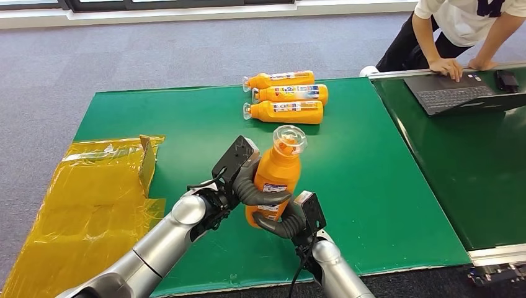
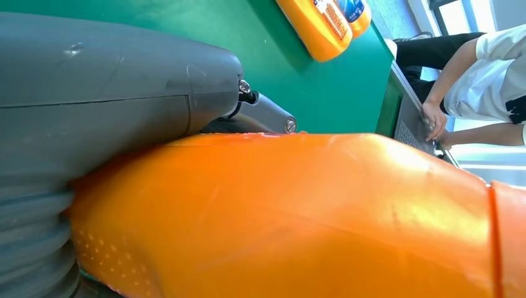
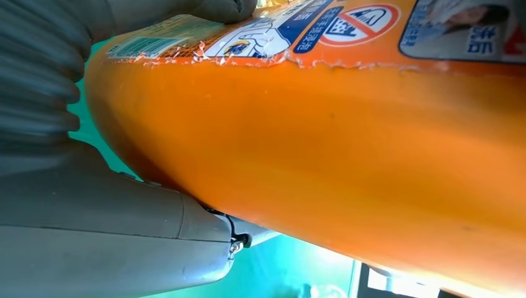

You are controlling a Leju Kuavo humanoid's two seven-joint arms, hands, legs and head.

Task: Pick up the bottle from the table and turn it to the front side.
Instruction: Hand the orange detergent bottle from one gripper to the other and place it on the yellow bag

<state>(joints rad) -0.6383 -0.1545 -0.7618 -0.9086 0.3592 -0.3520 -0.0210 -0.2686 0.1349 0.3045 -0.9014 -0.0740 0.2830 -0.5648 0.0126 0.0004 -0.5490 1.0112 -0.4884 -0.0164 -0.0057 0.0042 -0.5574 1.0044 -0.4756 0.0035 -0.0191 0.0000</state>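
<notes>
Holding the orange plastic bottle with the clear cap point(image 1: 277, 176) off the green table mat point(image 1: 372, 186), we have both hands on it: our left hand point(image 1: 248, 180) wraps its fingers around the middle, our right hand point(image 1: 286, 222) curls around the base. The bottle stands nearly upright, tilted slightly. To turn it well, we should likely loosen one hand at a time, rotate slowly, and watch the printed label point(image 3: 347, 25) come round.

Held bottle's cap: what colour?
Clear and see-through, on the orange bottle that both robot hands grip; cap shows best in the head view.
</notes>
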